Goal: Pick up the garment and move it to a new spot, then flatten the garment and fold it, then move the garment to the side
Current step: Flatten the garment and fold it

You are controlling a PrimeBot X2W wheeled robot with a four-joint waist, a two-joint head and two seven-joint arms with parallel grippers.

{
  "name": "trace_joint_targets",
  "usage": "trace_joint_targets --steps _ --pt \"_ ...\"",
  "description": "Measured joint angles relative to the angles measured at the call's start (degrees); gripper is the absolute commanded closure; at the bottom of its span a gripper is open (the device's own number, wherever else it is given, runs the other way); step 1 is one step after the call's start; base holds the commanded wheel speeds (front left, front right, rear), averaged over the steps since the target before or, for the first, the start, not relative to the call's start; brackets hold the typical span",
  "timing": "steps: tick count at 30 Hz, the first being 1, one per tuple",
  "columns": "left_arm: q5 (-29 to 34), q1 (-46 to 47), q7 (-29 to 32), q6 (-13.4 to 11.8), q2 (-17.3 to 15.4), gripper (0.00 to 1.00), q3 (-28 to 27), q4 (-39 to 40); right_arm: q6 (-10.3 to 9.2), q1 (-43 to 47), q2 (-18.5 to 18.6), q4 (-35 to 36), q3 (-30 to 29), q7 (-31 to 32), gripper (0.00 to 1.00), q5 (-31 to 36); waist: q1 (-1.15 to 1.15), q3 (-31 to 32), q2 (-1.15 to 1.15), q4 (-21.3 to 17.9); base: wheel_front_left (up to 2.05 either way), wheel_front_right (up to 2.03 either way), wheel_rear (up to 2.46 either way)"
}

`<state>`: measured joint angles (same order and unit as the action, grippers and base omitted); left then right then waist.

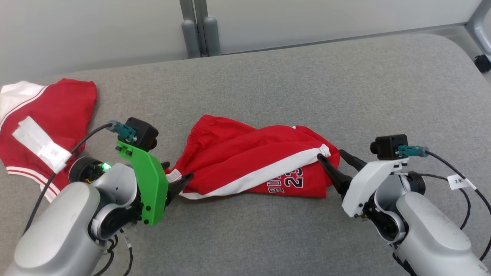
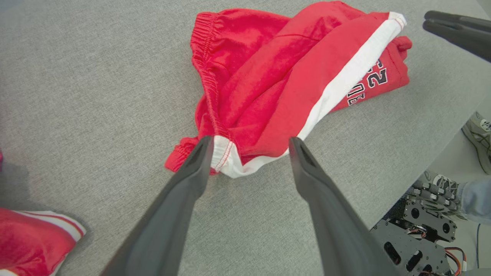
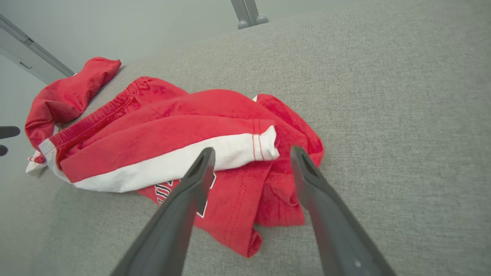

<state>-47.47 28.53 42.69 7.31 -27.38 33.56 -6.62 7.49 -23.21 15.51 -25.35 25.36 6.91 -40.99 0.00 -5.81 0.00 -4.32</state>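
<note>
Red garment [image 1: 245, 153] lies bunched on the grey worktop [image 1: 307, 76]; my left and right jaws gape empty at its ends. Pickup step, I judge: pinch cloth, lift.

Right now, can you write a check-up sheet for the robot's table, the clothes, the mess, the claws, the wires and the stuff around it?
Surface: grey fabric surface, flat.
Job's things: garment, red and white, crumpled mid-surface, lettering partly hidden.
Clutter: second red piece with a white label, far left.
Grippers: left gripper and right gripper both open, one at each end of the garment, holding nothing.
Cables: black cable at the left wrist; black cables at the right wrist.
Surroundings: grey posts behind; person's shoe on the floor.
</note>
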Motion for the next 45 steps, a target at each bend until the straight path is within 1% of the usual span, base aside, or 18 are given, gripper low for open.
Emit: trace_joint_targets --steps 3,10,14,18,19,20,21,22,23,24,29,35,40,43,45 --pt "-1.9 3.0 0.4 0.0 -1.0 0.0 2.4 -0.8 0.0 -3.1 -0.6 -2.8 1.5 -0.5 0.0 -0.8 0.0 -1.1 0.0 -0.2 0.0 0.0 0.0" --pt "-3.2 8.1 1.1 0.0 -2.8 0.0 7.6 -4.9 0.0 -7.2 -1.6 -8.2 5.1 -1.3 0.0 -2.8 0.0 -3.4 0.0 -0.3 0.0 0.0 0.0" --pt "-3.8 9.8 1.1 0.0 -3.5 0.0 9.4 -8.1 0.0 -8.8 -2.0 -10.3 7.0 -2.6 0.0 -3.9 0.0 -4.3 0.0 -0.3 0.0 0.0 0.0" --pt "-5.8 10.1 1.2 0.1 -3.9 0.0 11.3 -9.7 0.0 -10.0 -2.3 -12.0 8.9 -4.0 0.0 -5.4 0.0 -4.5 0.0 -0.2 0.0 0.0 0.0" --pt "-6.2 10.3 1.2 0.1 -4.0 0.12 11.8 -10.0 0.0 -10.2 -2.3 -12.3 9.3 -4.2 0.0 -5.7 0.0 -4.5 0.0 -0.1 0.0 0.0 0.0" --pt "-6.4 10.4 1.1 0.1 -4.1 0.39 12.2 -10.2 0.0 -10.2 -2.3 -12.6 9.8 -4.4 0.28 -6.1 0.0 -4.4 0.0 -0.1 0.0 0.0 0.0" --pt "-6.5 10.6 1.0 0.1 -4.2 0.58 12.7 -10.3 0.0 -10.3 -2.3 -12.8 10.3 -4.5 0.53 -6.6 0.0 -4.3 0.0 0.0 0.0 0.0 0.0" --pt "-6.9 10.6 0.6 0.1 -4.2 0.81 13.2 -10.3 0.0 -10.3 -2.3 -13.1 10.8 -4.7 0.68 -7.0 0.0 -4.2 0.0 0.0 0.0 0.0 0.0" --pt "-7.2 10.6 0.5 0.1 -4.2 1.0 13.6 -10.4 0.0 -10.4 -2.2 -13.2 11.2 -5.0 0.95 -7.5 0.0 -4.1 0.0 0.1 0.0 0.0 0.0" --pt "-7.5 10.7 0.2 0.1 -4.2 1.0 14.1 -10.5 0.0 -10.5 -2.1 -13.3 11.6 -5.2 1.0 -7.8 0.0 -4.0 0.0 0.1 0.0 0.0 0.0" --pt "-9.3 10.9 -1.0 0.1 -4.8 1.0 16.4 -10.9 0.0 -10.8 -1.5 -13.2 13.7 -7.9 1.0 -9.3 0.0 -3.1 0.0 0.1 0.0 0.0 0.0" --pt "-11.7 11.3 -4.0 0.1 -6.3 1.0 16.7 -10.1 0.01 -10.8 0.6 -10.5 14.3 -12.5 1.0 -11.9 0.0 -1.4 0.0 0.2 0.0 0.0 0.0" --pt "-16.2 12.2 -9.7 0.1 -6.5 1.0 13.1 -8.0 0.01 -11.3 3.4 -4.9 13.6 -16.0 1.0 -14.6 0.0 -0.9 0.0 0.3 0.0 0.0 0.0" --pt "-16.4 14.9 -13.3 0.1 -6.6 1.0 10.7 -7.4 0.0 -14.5 6.1 -2.0 12.8 -17.1 1.0 -14.9 0.0 -1.8 0.0 0.3 0.0 0.0 0.0" --pt "-16.4 17.3 -15.7 0.1 -6.1 1.0 9.0 -7.7 0.0 -17.5 7.8 -0.8 12.4 -17.3 1.0 -14.7 0.0 -2.9 0.0 0.3 0.0 0.0 0.0"
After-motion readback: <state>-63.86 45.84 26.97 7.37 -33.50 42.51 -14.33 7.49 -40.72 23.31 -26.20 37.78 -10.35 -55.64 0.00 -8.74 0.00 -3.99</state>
